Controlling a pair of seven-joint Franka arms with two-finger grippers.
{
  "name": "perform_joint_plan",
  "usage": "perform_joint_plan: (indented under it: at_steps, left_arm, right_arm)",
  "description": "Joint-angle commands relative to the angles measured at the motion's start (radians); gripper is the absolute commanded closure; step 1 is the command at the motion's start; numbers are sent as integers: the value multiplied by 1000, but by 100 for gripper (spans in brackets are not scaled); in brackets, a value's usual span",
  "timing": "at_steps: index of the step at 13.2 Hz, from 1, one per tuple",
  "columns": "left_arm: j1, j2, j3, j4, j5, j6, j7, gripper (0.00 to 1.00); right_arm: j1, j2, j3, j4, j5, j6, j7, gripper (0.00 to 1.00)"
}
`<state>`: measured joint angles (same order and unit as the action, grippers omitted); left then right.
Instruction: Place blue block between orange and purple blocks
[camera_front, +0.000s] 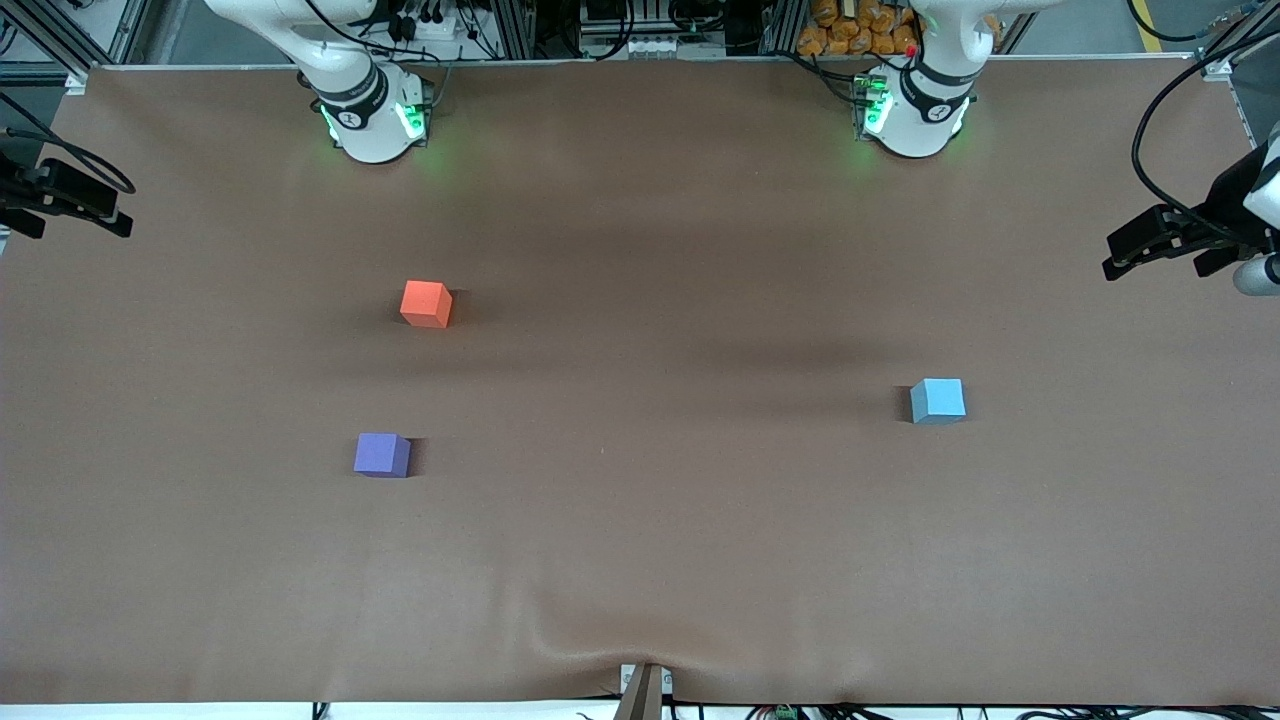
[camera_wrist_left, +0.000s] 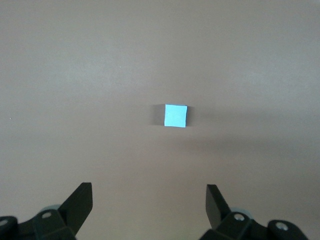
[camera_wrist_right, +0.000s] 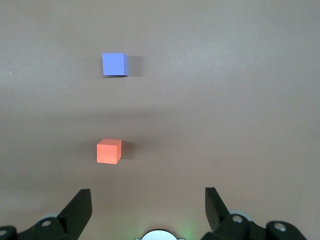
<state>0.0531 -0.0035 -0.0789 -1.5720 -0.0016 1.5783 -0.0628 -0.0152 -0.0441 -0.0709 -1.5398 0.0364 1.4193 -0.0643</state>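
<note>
Sky-blue block (camera_front: 938, 400), orange-red block (camera_front: 426, 303), violet block (camera_front: 382, 454), plain brown table (camera_front: 660, 520).

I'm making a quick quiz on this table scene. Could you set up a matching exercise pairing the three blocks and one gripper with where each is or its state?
Column one:
1. blue block
2. orange block
3. purple block
4. left gripper

Column two:
A. nearest the front camera, toward the right arm's end
B. open, holding nothing
C. alone toward the left arm's end
D. closest to the right arm's base

Pairs: 1-C, 2-D, 3-A, 4-B
</note>
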Motion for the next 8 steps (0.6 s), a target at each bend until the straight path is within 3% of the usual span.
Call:
perform_joint_plan:
  at_steps: [1,8]
  left_arm:
    - [1,10,-1,24,11,-20,8,0]
    - [-6,23,-7,21,11,-21,3,0]
  right_arm:
    - [-9,-3,8,13,-3,-17,1,0]
    - [-12,-2,6,12,-3,-25,1,0]
